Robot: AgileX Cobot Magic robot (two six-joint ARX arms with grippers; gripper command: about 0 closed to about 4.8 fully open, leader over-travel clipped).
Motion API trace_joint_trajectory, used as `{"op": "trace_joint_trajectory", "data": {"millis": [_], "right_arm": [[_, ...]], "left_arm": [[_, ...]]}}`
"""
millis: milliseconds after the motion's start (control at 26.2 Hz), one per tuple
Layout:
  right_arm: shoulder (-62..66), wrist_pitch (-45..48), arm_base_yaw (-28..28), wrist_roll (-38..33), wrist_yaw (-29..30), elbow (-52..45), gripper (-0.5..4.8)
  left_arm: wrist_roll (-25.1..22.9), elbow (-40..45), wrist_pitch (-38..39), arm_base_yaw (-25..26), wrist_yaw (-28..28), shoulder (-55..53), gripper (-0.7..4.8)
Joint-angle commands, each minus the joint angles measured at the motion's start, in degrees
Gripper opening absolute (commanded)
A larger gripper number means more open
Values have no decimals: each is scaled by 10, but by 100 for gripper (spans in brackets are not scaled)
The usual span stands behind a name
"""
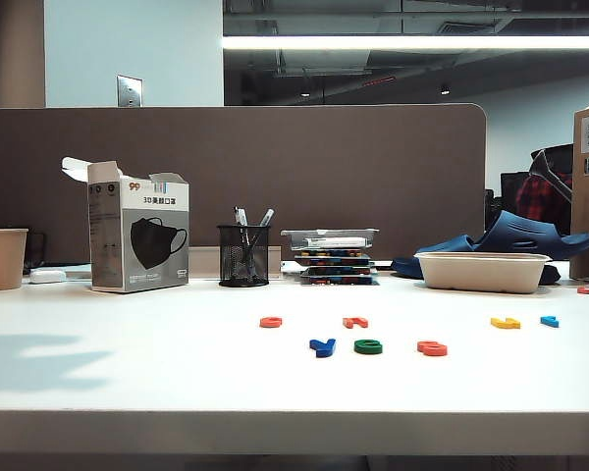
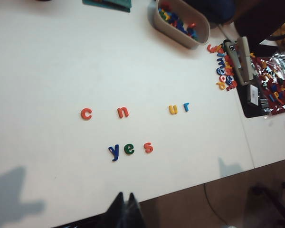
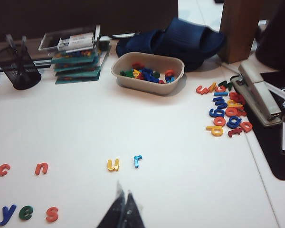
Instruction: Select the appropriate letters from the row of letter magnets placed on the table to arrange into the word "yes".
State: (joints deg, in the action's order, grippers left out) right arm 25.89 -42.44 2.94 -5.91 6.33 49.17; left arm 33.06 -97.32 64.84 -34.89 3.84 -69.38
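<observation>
- Both end effectors hang above the white worktop (image 1: pixel 128 363) and hold nothing.
- The left end effector (image 2: pixel 124 209) shows as two dark tips pressed together, so it is clenched. It sits over the front edge of the worktop, high up.
- The right end effector (image 3: pixel 122 211) also has its dark tips squeezed together, clenched on nothing. It hangs high above the worktop.
- Three letters lie in a short line near the front edge: a dark blue y (image 2: pixel 114 152), a green e (image 2: pixel 128 148) and an orange-red s (image 2: pixel 148 147). They spell "yes". They sit close together but do not touch.
- Behind them lies a second line of letters: an orange-red c (image 2: pixel 86 113), an orange-red n (image 2: pixel 123 112), then a gap, then the yellow u and the light blue r side by side.
- A beige tray (image 3: pixel 175 71) full of small colored letters stands farther back.
- A loose pile of letters (image 3: pixel 225 111) lies to the right of the tray, next to a stapler (image 3: pixel 259 97).
- A black mesh pen cup (image 1: pixel 243 255) and a face mask box (image 1: pixel 137 235) stand at the back of the worktop.
</observation>
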Motion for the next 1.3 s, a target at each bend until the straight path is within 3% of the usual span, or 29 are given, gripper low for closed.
{"op": "trace_joint_trajectory", "data": {"millis": [38,497,994,1299], "right_arm": [[-35,77,0,-1,14,-63,-1],[-111,265,0,-23,25,-256,-1],[-259,296,0,-33,25,-366,-2],[-259,365,1,-13,24,-418,-1]], "left_arm": [[0,-2,-15,0,-2,1,-5],[-1,-2,-24,0,-1,1,-5],[0,-2,-24,0,-2,1,-5],[0,-2,-28,0,0,0,-5]]}}
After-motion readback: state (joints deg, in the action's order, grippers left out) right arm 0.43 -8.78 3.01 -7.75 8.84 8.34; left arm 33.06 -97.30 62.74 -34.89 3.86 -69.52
